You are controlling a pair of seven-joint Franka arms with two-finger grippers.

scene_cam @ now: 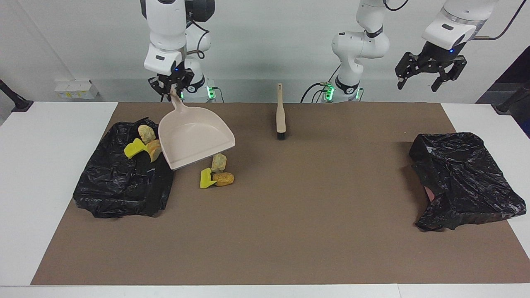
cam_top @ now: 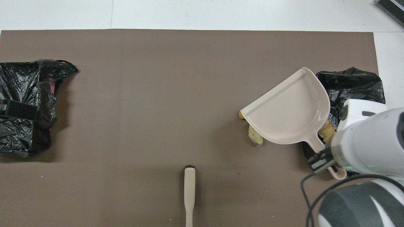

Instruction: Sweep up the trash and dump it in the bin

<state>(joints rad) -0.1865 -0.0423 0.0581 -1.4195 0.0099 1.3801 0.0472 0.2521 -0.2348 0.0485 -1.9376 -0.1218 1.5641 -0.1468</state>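
Note:
My right gripper (scene_cam: 172, 87) is shut on the handle of the beige dustpan (scene_cam: 194, 138), which hangs empty and tilted in the air. The pan's open lip is over the loose trash on the mat: a pale beige chunk (scene_cam: 219, 162), a yellow wedge (scene_cam: 205, 179) and a tan-orange chunk (scene_cam: 223, 179). In the overhead view the dustpan (cam_top: 290, 113) covers most of that trash; only the beige and tan-orange chunks' edges show. More trash (scene_cam: 146, 133) lies in the black bin bag (scene_cam: 124, 182) beside the pan. My left gripper (scene_cam: 428, 76) waits open, high over the left arm's end.
A beige brush (scene_cam: 280, 111) lies on the brown mat near the robots, mid-table, also in the overhead view as brush (cam_top: 189, 189). A second crumpled black bag (scene_cam: 463, 178) sits at the left arm's end. White table borders the mat.

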